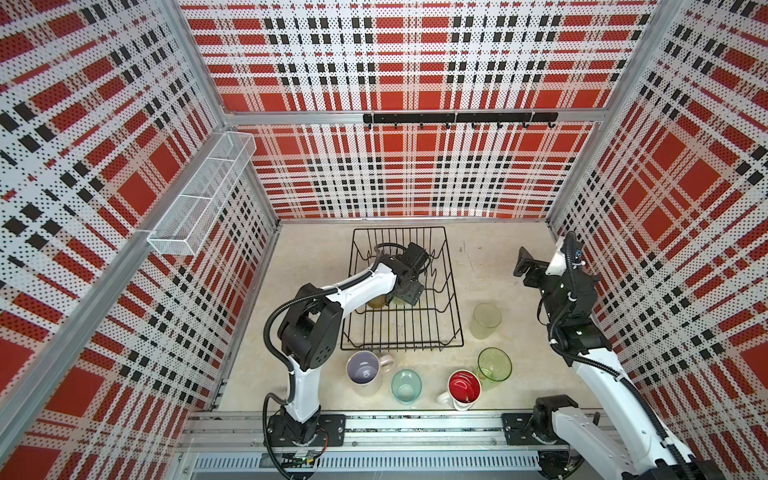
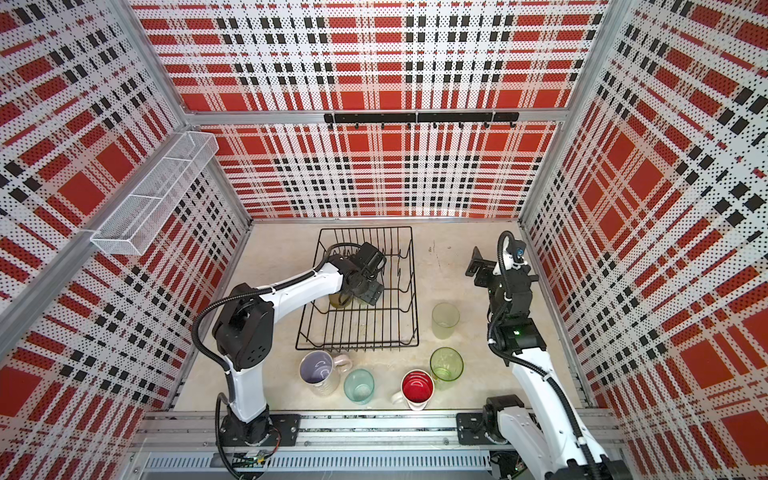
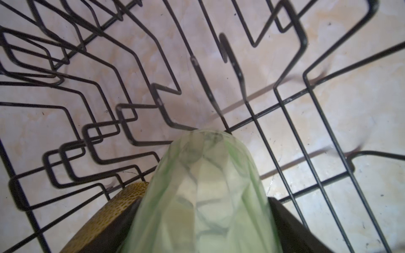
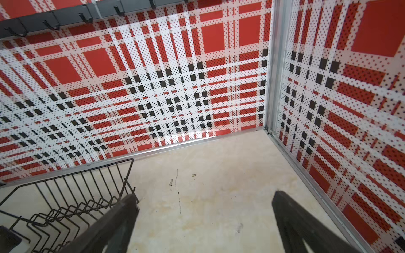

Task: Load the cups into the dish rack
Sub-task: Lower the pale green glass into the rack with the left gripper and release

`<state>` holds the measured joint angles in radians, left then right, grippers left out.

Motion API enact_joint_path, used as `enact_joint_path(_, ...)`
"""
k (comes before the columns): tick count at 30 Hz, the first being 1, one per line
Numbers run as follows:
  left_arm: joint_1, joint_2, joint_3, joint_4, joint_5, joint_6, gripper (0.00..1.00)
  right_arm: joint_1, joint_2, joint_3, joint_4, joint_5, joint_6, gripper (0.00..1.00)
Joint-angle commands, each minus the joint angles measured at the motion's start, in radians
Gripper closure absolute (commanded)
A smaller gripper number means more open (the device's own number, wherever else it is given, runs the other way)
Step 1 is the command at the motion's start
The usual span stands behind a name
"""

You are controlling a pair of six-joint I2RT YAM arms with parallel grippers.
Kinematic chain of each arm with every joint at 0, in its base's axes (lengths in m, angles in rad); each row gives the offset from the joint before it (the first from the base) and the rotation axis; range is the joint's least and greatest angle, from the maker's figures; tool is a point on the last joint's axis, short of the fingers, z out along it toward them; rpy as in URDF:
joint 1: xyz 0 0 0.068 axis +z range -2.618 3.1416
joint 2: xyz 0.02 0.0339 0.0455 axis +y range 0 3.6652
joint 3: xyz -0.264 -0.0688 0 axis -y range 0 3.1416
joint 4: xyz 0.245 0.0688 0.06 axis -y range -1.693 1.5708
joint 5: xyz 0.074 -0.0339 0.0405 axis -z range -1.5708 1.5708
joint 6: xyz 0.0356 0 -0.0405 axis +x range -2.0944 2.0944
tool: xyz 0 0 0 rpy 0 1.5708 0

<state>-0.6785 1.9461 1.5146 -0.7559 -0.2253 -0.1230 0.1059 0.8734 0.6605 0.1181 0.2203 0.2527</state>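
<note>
My left gripper [image 1: 405,297] reaches down into the black wire dish rack [image 1: 451,291]. A clear green tumbler [image 3: 203,186] stands blurred between its fingers [image 3: 289,223], and whether they press on it is unclear. Beside it in the rack sits an amber cup [image 3: 114,210]. On the table in front of the rack stand a pink mug [image 1: 365,370], a teal tumbler [image 1: 406,385], a white mug [image 1: 464,388] with a red inside and another green tumbler [image 1: 493,365]. To the rack's right stands a frosted pale tumbler [image 1: 486,320]. My right gripper [image 4: 203,196] hangs open and empty over bare table, right of the rack.
Plaid perforated walls close the table in on three sides. A white mesh shelf [image 1: 199,199] hangs on the left wall and a black hook rail [image 1: 457,118] on the back wall. Upright prongs [image 3: 232,57] rise from the rack's floor near the left gripper.
</note>
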Motion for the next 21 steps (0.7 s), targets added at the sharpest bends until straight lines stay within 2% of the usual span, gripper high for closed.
enact_joint_path(1,0.004,-0.030,0.005,0.041,0.022,-0.001,0.12,-0.005,0.039,0.030,-0.045,0.012,0.030,0.00)
enact_joint_path(3,0.000,-0.044,0.012,0.041,0.034,-0.001,0.11,-0.007,0.088,0.050,-0.076,-0.009,0.044,0.00)
enact_joint_path(8,-0.004,-0.084,0.020,0.039,0.014,-0.009,0.09,-0.055,0.223,0.100,-0.133,-0.178,0.104,0.00)
enact_joint_path(14,-0.004,-0.175,0.027,0.083,-0.037,-0.032,0.08,-0.059,0.360,0.150,-0.082,-0.357,0.088,0.00)
enact_joint_path(16,0.003,-0.210,0.019,0.125,-0.048,-0.030,0.08,-0.076,0.407,0.171,-0.077,-0.383,0.075,0.00)
enact_joint_path(21,0.052,-0.303,-0.023,0.226,-0.085,-0.056,0.07,-0.258,0.523,0.184,-0.048,-0.493,0.139,0.00)
